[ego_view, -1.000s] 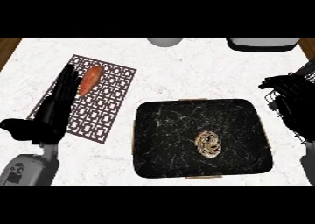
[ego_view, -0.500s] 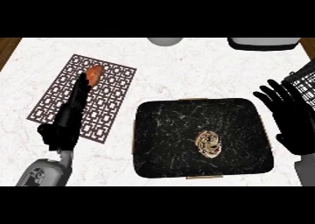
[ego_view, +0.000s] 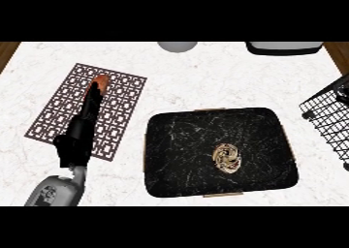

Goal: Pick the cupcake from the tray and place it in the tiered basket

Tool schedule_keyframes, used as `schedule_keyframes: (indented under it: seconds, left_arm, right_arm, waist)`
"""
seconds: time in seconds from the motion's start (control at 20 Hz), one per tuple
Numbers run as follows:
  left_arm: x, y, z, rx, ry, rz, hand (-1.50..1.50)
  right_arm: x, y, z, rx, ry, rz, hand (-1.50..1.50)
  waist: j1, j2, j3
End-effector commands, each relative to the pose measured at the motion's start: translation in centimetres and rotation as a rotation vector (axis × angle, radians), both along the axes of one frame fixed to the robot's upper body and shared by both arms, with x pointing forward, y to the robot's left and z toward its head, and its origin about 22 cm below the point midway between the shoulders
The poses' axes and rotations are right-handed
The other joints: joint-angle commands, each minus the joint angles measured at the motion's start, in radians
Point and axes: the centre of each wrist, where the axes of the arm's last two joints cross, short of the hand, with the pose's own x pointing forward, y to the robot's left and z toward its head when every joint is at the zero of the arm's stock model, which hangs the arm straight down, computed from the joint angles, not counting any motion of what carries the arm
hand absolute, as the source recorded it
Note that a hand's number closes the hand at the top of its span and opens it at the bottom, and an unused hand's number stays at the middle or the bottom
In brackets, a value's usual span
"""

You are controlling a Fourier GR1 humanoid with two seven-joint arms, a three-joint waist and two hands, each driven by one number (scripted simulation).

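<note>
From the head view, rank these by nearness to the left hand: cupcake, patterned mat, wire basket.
From the left hand:
1. Patterned mat, directly under the hand, at left.
2. Cupcake, on the black tray, centre-right.
3. Wire basket, at the right edge.

This is a kitchen. The desk (ego_view: 206, 77) is a white marble-veined worktop with brown wood showing past its far corners. Well to the right of the left hand's fingers (ego_view: 91, 104) sits a dark marbled tray (ego_view: 177, 145) carrying a cupcake (ego_view: 228, 157), and further right again a black wire tiered basket (ego_view: 335, 121) reaches in from the edge. Beneath those fingers lies a brown lattice mat (ego_view: 123, 121) with an orange-red food item (ego_view: 102, 80) at their tips. Beyond them, at the desk's far edge, stand a grey round vessel (ego_view: 177, 46) and a dark-rimmed container (ego_view: 285, 47).
</note>
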Motion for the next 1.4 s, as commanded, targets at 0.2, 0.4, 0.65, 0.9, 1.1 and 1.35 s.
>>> schedule_keyframes:
  seconds: [0.2,0.4,0.65,0.9,1.1,1.35]
  left_arm:
    - [-0.2,0.9,-0.2,0.009,-0.002,0.015,0.0]
    - [-0.3,-0.6,-0.5,-0.009,0.019,-0.011,0.0]
    - [-1.0,-0.5,-0.4,0.007,-0.005,-0.011,0.0]
    - [-0.8,-0.5,-0.6,0.013,-0.008,-0.014,0.0]
    - [0.6,0.7,0.8,0.006,-0.007,-0.024,0.0]
    - [-0.7,-1.1,-1.4,0.011,-0.007,-0.01,0.0]
  right_arm:
    - [-1.2,4.0,11.7,-0.694,-0.299,0.012,-1.5]
    - [-3.5,8.2,13.1,-0.864,-0.342,0.022,-1.5]
    - [-6.3,12.5,11.9,-0.93,-0.309,0.018,-1.5]
    - [-6.7,16.1,11.2,-0.979,-0.27,0.019,-1.5]
    - [-6.9,16.7,12.3,-1.041,-0.268,0.049,-1.5]
    - [-8.4,17.3,10.3,-1.131,-0.204,0.06,-1.5]
  waist:
    - [0.019,-0.002,-0.006]
    - [0.006,-0.002,-0.006]
    - [0.02,0.003,-0.004]
    - [0.036,0.008,-0.004]
    - [0.031,0.008,-0.004]
    - [0.022,0.006,-0.003]
